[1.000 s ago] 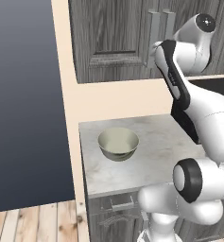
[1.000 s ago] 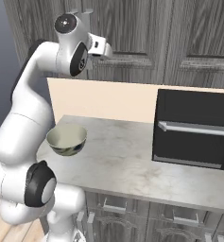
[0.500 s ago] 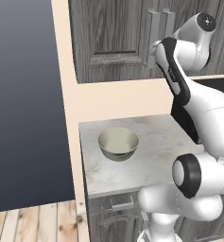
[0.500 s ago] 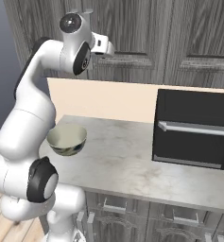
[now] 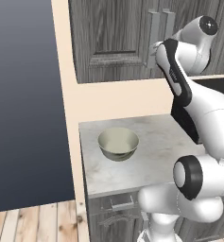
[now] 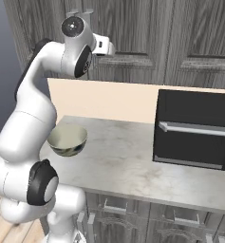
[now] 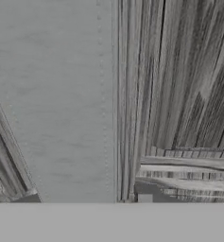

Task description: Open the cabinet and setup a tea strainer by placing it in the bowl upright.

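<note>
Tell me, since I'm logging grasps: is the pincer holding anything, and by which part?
It cannot be told. The pincer is up at the cabinet, by the lower end of a bar handle, but the arm hides its fingertips.

From my remote station I see a pale marbled desk (image 6: 133, 163) running along a cream backsplash wall (image 6: 109, 99). A black microwave-like box (image 6: 194, 128) with a silver bar handle stands at the desk's right end against that wall. Grey drawer fronts (image 6: 175, 220) with small handles sit beneath the desk. To the left rises a flat dark blue-grey panel (image 5: 23, 104), and light wooden floorboards (image 5: 33, 222) lie at its foot.
</note>
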